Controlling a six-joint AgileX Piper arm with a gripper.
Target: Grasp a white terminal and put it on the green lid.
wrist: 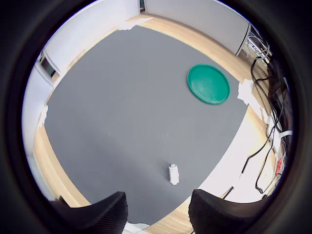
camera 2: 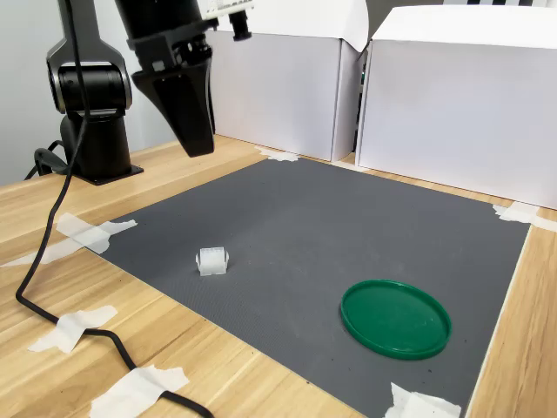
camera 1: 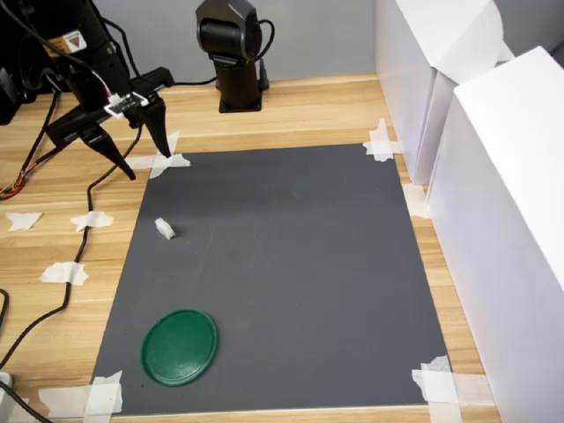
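While gripper [camera 1: 145,157] hovers, jaws apart, over mat [camera 1: 291,264] corner, white terminal [camera 1: 165,229] lies ungrasped near mat edge; green lid [camera 1: 180,346] waits well apart.

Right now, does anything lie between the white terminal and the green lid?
No. Between the white terminal and the green lid there is only bare gray mat, as both exterior views show.

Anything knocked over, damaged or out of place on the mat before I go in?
Nothing stands out. The white terminal lies alone on the grey mat, the green lid sits flat and bare, and the end effector hangs clear of both.
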